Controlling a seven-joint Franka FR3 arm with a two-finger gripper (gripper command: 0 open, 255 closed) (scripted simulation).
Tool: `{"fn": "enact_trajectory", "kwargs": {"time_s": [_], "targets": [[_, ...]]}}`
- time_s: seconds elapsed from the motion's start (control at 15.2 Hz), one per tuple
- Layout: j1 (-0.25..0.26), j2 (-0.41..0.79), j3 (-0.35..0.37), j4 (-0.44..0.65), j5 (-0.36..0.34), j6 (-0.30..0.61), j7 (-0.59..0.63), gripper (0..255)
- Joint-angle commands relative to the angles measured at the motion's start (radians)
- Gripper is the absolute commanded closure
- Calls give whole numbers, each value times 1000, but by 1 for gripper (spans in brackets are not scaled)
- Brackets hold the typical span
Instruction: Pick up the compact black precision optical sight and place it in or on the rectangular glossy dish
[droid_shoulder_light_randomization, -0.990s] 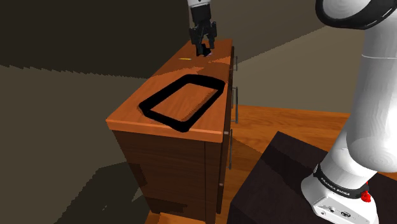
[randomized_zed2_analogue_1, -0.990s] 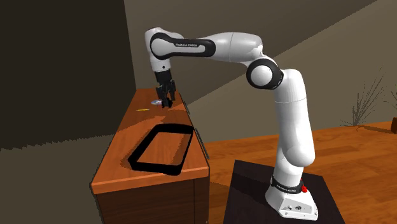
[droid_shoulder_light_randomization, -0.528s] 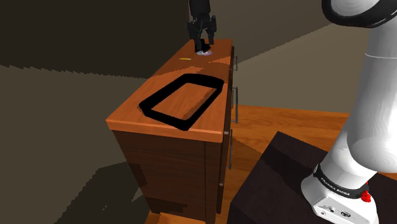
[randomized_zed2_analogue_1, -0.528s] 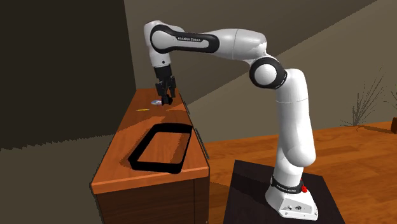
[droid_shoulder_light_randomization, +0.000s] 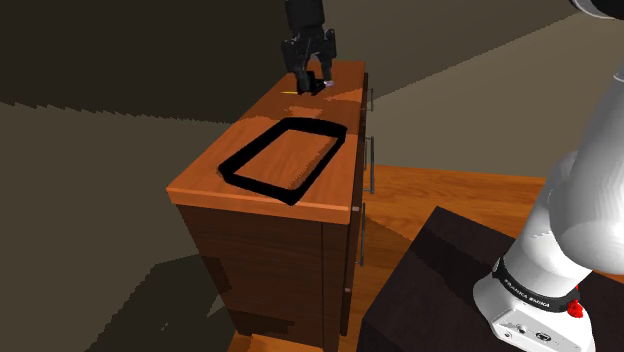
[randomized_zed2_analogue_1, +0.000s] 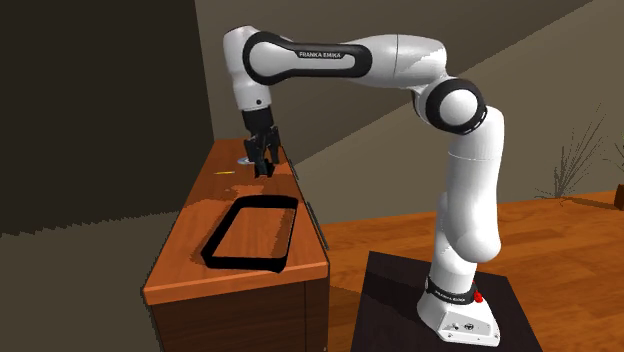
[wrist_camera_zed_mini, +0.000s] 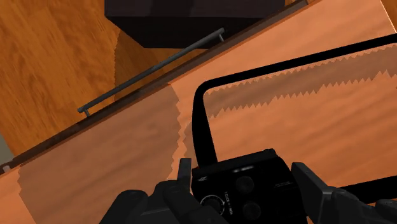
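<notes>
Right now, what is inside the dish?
Inside the dish's black rim I see its wood-coloured bottom, partly shadowed, with nothing on it. In the wrist view the sight, clasped in the gripper, covers one corner of it.

Arm (randomized_zed2_analogue_1: 470, 200): glossy white, rounded links, right of frame. Joints (randomized_zed2_analogue_1: 458, 106) dark grey to black. Black band (randomized_zed2_analogue_1: 322, 57) on top link, white "FRANKA EMIKA" lettering; same on base collar (randomized_zed2_analogue_1: 449, 291). Red button (randomized_zed2_analogue_1: 478, 297) beside collar. Jaws all black, blocky.

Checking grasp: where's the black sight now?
The sight is clasped in the gripper, above the dresser's far end in the shoulder view, beyond the black-rimmed dish.
</notes>
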Motion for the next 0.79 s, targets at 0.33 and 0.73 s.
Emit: {"fn": "enact_trajectory", "kwargs": {"time_s": [0.33,0.73], "targets": [[78,-92,73,-115,30,20,155,255],[123,-130,121,-188,53,55,249,255]]}}
